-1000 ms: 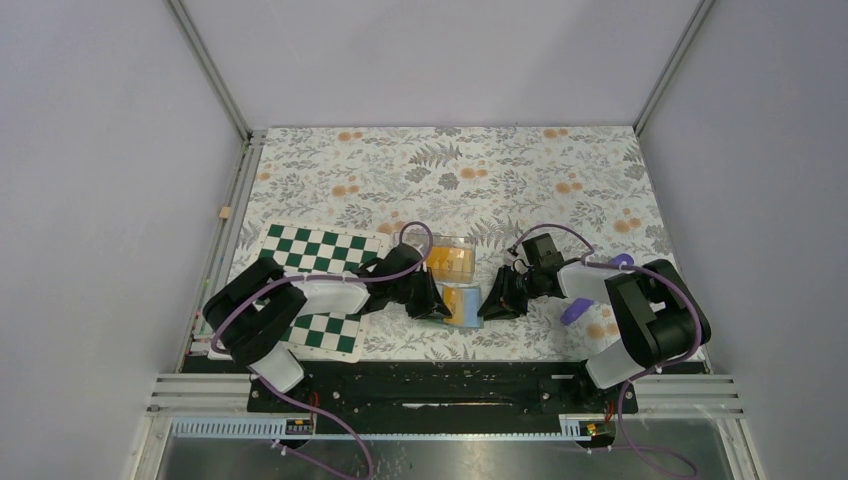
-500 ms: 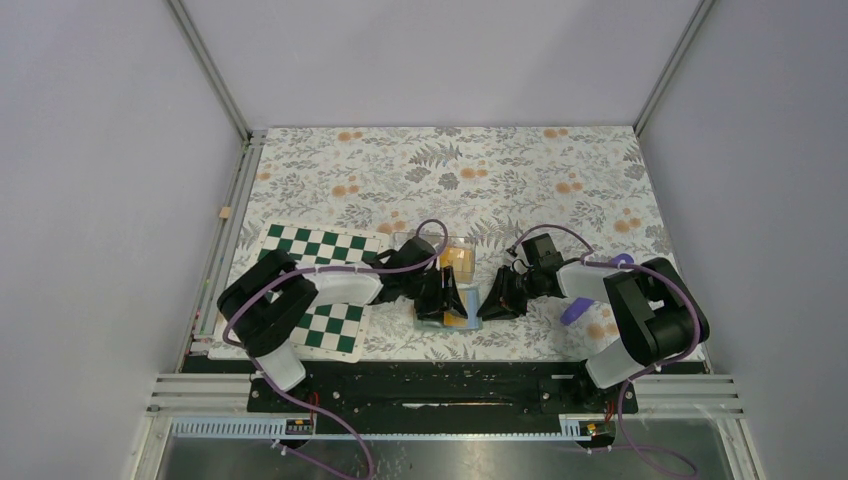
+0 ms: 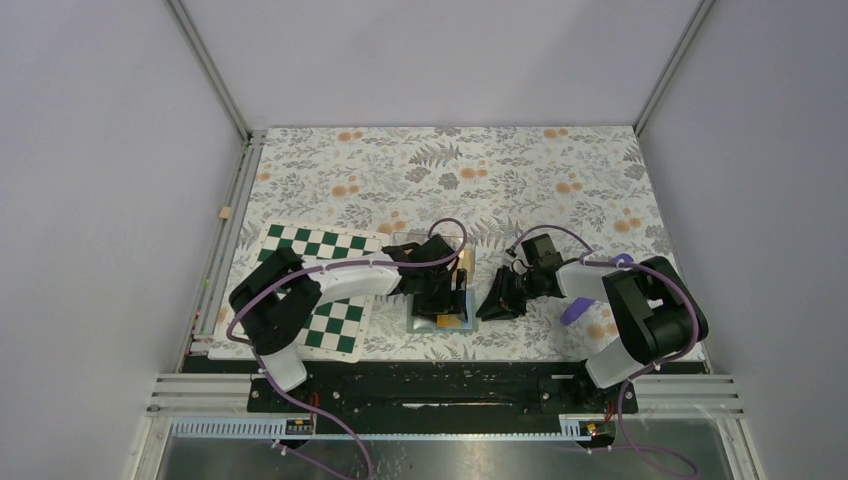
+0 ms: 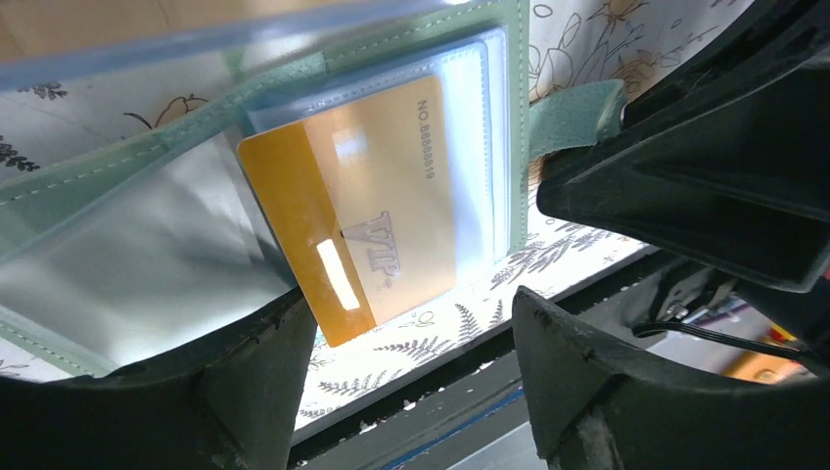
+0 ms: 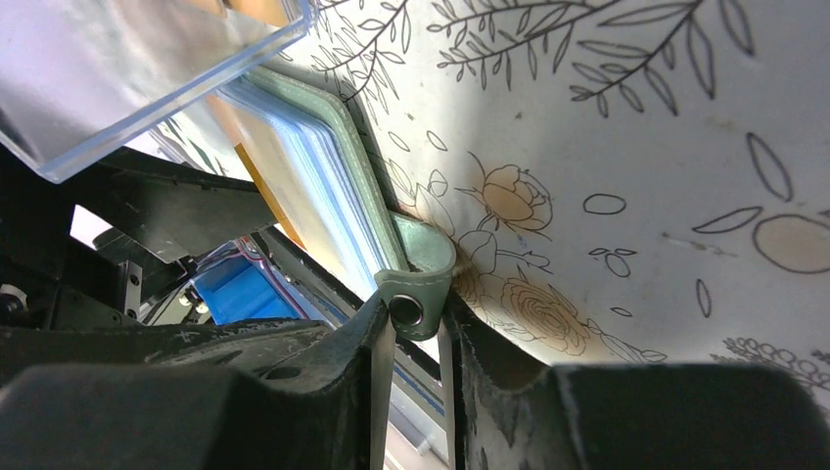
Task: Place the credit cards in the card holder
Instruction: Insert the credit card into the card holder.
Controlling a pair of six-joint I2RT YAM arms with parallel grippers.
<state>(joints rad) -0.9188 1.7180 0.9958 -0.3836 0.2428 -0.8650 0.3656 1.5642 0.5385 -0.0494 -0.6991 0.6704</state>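
An orange-yellow credit card [image 4: 362, 215] marked VIP lies partly in a clear sleeve of the open green card holder [image 4: 517, 127], its lower end sticking out. My left gripper [image 4: 401, 367] stands open just over it, and its fingers do not grip the card. From above, the left gripper [image 3: 444, 298] hangs over the card holder [image 3: 416, 322]. My right gripper [image 5: 416, 328] is shut on the holder's snap tab [image 5: 419, 284], pinning it at the right side [image 3: 497, 300]. An orange card edge [image 5: 256, 186] shows between the sleeves.
A clear plastic box [image 5: 147, 78] with more orange cards [image 3: 463, 262] sits just behind the holder. The green-and-white chequered board [image 3: 330, 250] lies under the left arm. A purple piece [image 3: 575, 310] lies by the right arm. The table's front edge is close.
The left gripper has opened over the holder, letting go of the card, which now rests in a sleeve. The right gripper has kept still on the tab.
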